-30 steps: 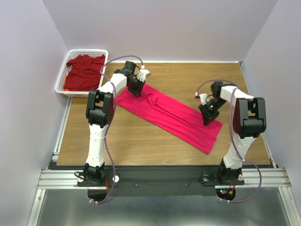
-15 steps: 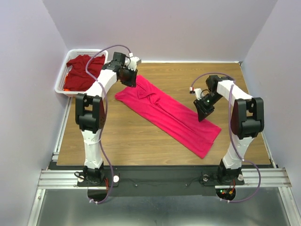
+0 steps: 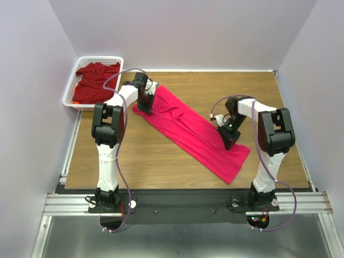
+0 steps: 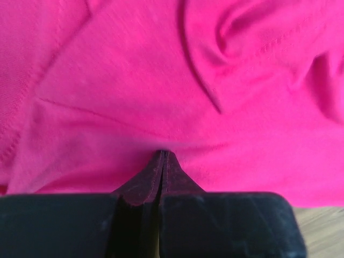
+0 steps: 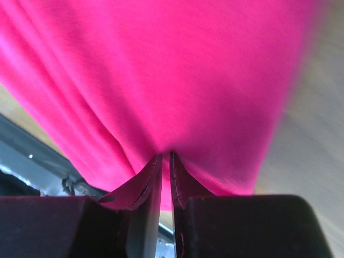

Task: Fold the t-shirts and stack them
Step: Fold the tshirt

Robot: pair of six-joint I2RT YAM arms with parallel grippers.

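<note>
Robot lab, test-cell type. Plain lilac walls [image 3: 183, 32] box in a wood-top table [image 3: 161, 156] on 3 sides. L arm [image 3: 110, 134] + R arm [image 3: 271, 134] bolted to an alu rail [image 3: 183, 203] at near edge, cabling exposed. LEDs [image 3: 258, 219] lit at R base. Sheet metal [image 3: 183, 242] below rail.

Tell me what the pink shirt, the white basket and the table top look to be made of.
The pink shirt: soft matte knit cloth, probably cotton jersey; it creases and shows stitched seams. The basket: white plastic, likely moulded; its walls are an open mesh grid. The table top: wood-look board with streaked brown grain; solid wood or laminate cannot be told.
</note>
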